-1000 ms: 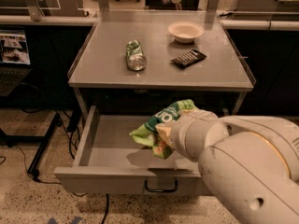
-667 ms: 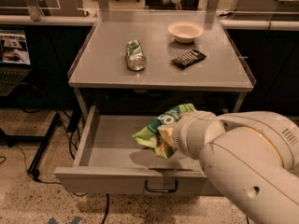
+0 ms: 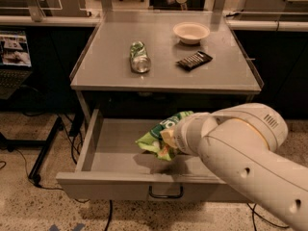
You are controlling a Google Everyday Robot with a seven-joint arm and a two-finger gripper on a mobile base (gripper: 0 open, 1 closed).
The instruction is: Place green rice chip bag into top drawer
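- The top drawer (image 3: 110,189) is pulled open under the desk (image 3: 106,78), in the lower centre of the frame. Its curved handle (image 3: 166,194) sits at the middle of the front panel.
- The arm (image 3: 240,153) enters from the lower right of the frame and reaches leftward over the open drawer.
- The gripper (image 3: 167,141) is at the arm's left end, over the middle of the drawer interior. It is mostly hidden by the wrist housing and the bag.
- The fingers are clamped on the green rice chip bag (image 3: 155,133). One pale finger surface shows against the crumpled foil.
- The green rice chip bag is inside the outline of the drawer, held clear of the drawer floor. A dark shadow lies on the floor directly below it.
- On the desk top, upper centre of the frame, a green-patterned can (image 3: 139,57) lies on its side.
- To the right of the can lies a black snack packet (image 3: 194,60), and a pale bowl (image 3: 191,32) stands beyond it, nearer the back edge.
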